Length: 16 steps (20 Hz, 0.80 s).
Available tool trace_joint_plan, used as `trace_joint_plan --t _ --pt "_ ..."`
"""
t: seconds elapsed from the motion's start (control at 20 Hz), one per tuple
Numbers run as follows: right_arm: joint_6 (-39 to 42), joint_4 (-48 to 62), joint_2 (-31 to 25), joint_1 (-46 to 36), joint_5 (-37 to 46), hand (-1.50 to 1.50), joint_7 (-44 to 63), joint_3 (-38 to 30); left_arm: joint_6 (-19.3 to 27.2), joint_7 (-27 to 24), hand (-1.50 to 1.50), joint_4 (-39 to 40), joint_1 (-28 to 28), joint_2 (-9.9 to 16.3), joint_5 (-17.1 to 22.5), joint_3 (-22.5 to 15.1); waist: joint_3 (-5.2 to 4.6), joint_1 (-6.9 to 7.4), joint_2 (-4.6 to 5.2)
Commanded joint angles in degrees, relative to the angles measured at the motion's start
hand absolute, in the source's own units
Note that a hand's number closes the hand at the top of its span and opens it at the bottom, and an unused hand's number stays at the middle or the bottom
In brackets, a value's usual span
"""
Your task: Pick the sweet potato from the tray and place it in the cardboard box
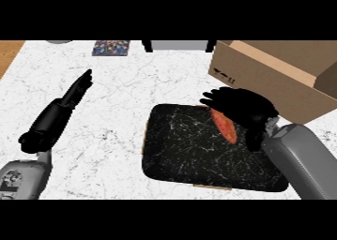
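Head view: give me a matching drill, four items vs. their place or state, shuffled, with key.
Items:
1. sweet potato
2. cardboard box
3. left hand
4. tray

Place or state:
A. open-topped, at the counter's far right
B. black, at mid counter, nearer than the box
C. orange, at the tray's far right part, under the right hand
D. fingers straight, over the bare counter at the left

Pairs: 1-C, 2-A, 3-D, 4-B

I saw an orange-red sweet potato (225,126) on a black white-veined marble tray (198,154), a brown cardboard box (268,79), a white grey-veined marble counter (122,93), and two black hands on grey forearms.
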Motion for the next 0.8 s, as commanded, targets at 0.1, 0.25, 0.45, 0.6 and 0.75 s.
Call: trace_joint_plan --t 0.1,0.25,0.45,0.6,0.75 --pt "-2.60 4.99 1.73 1.77 3.91 -1.50 -4.09 0.00 -0.53 1.80 0.00 -5.31 2.81 -1.50 -1.60 -0.82 0.02 0.09 -0.06" --pt "-1.59 5.63 1.76 0.55 5.14 -1.50 -5.04 -3.06 -3.01 -0.78 0.00 -0.66 0.60 0.00 -0.53 2.80 0.00 -0.07 -0.02" --pt "-5.97 12.31 3.57 -1.05 9.42 -1.50 -5.73 -2.77 -1.94 1.66 0.00 -3.59 1.24 -2.98 -2.00 0.44 0.01 0.13 -0.01" --pt "-7.28 14.33 7.39 -1.06 12.09 -1.50 -3.49 -2.52 -2.49 0.95 0.00 -4.46 3.31 -2.06 -2.90 1.64 0.01 0.19 -0.02" --pt "-7.49 17.45 5.40 -3.02 11.68 -1.50 -8.24 -4.81 -2.58 -0.50 0.00 4.25 -4.89 -2.42 -2.17 4.46 0.00 -0.15 0.10"
